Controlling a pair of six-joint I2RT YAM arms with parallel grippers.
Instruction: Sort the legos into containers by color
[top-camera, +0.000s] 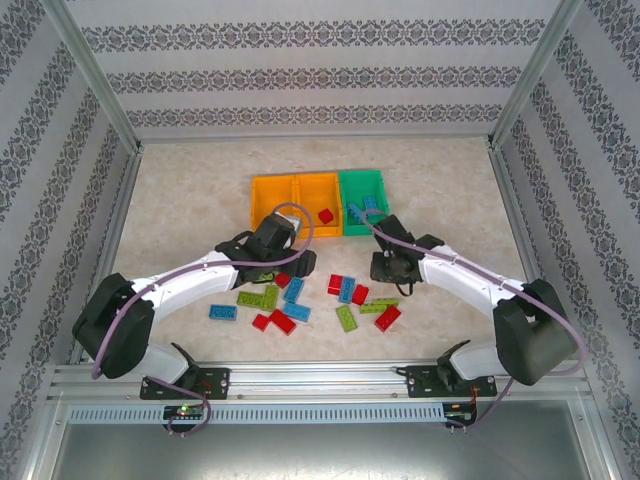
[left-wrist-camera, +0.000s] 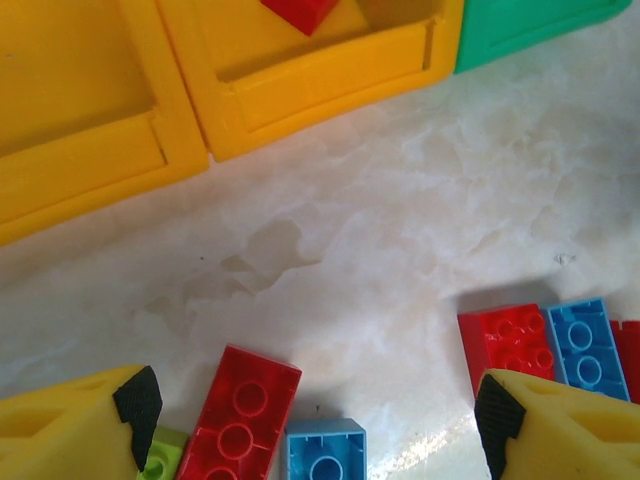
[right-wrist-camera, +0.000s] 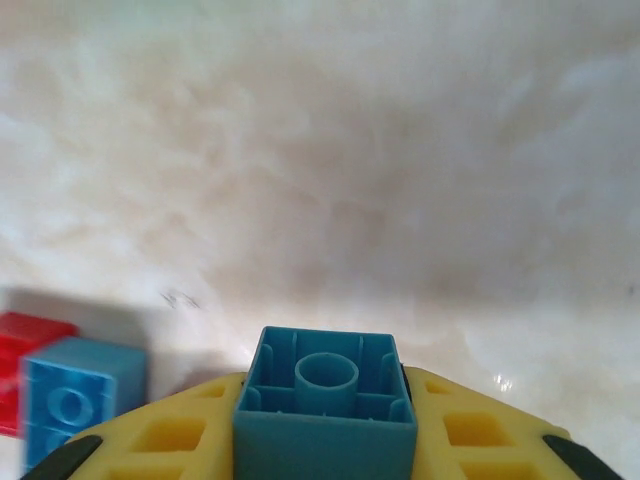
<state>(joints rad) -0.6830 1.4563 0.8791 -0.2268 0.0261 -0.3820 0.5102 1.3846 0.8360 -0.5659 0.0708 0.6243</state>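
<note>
Over the table (top-camera: 200, 200), a blue brick (right-wrist-camera: 325, 420) pinched shallowly by the right gripper (top-camera: 388, 268) may be dropped before the eleven-o'clock green bin (top-camera: 375, 176); the left gripper (left-wrist-camera: 315, 415) is held open, empty.

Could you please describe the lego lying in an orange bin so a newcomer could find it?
Three joined bins stand far back on the table. In the middle, orange bin lies one red lego; the green bin beside it holds blue ones.

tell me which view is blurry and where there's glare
right wrist: table and loose blue brick at left smeared, held blue brick in the right fingers sharp; left wrist: crisp, glare patch on the table beside the light blue brick; top external: evenly lit, sharp, no hard glare
</note>
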